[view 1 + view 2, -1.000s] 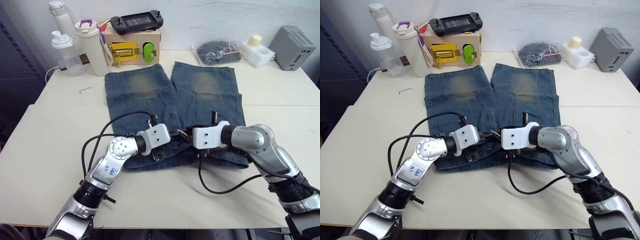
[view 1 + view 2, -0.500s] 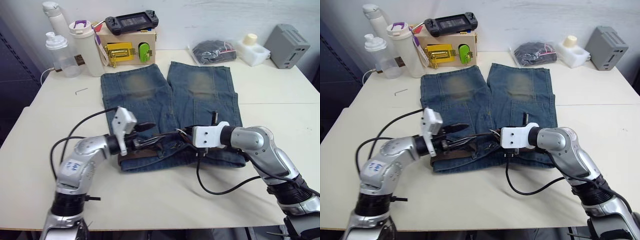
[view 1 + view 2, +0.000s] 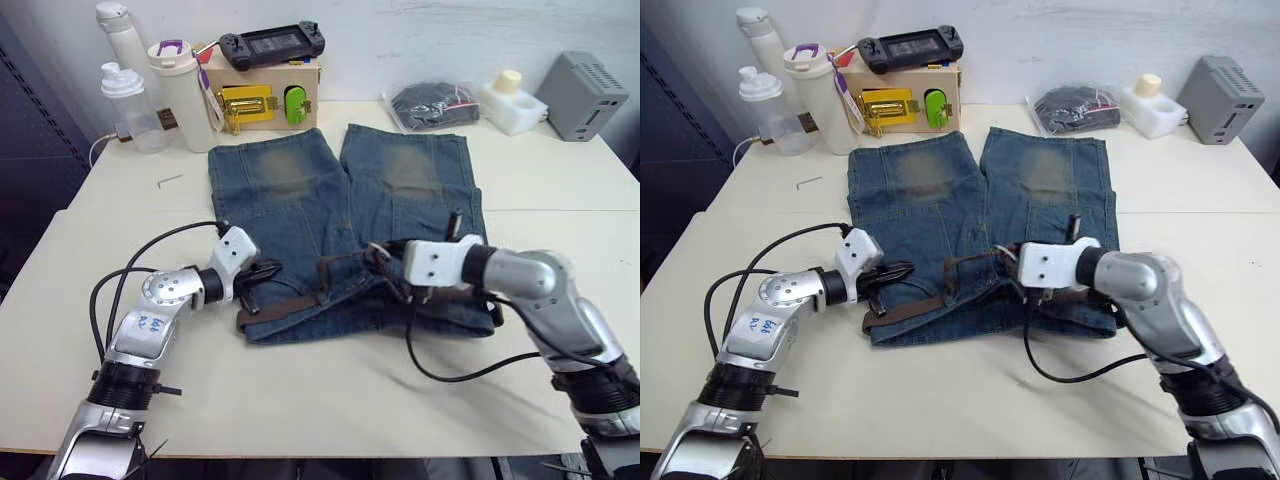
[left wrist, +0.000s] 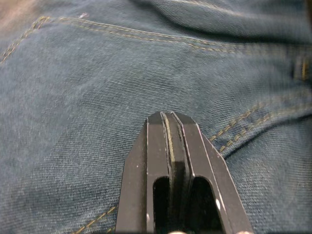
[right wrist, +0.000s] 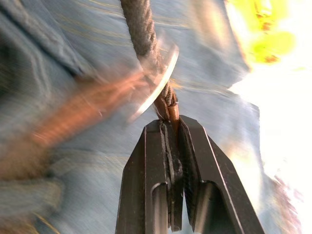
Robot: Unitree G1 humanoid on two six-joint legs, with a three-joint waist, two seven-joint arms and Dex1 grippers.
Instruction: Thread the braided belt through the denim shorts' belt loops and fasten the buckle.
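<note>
I see bottles [image 3: 150, 90] at 11 o'clock, game controller [image 3: 272, 44] on wooden box [image 3: 262, 100], grey device [image 3: 583, 95] at 1.

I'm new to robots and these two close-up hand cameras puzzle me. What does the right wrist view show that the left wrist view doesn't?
The right wrist view shows the right gripper shut on the end of the braided belt, with the silver buckle just beyond its fingertips. The left wrist view shows the left gripper shut with nothing between its fingers, over plain denim and yellow stitching. Both views show the denim shorts behind the black fingers.
</note>
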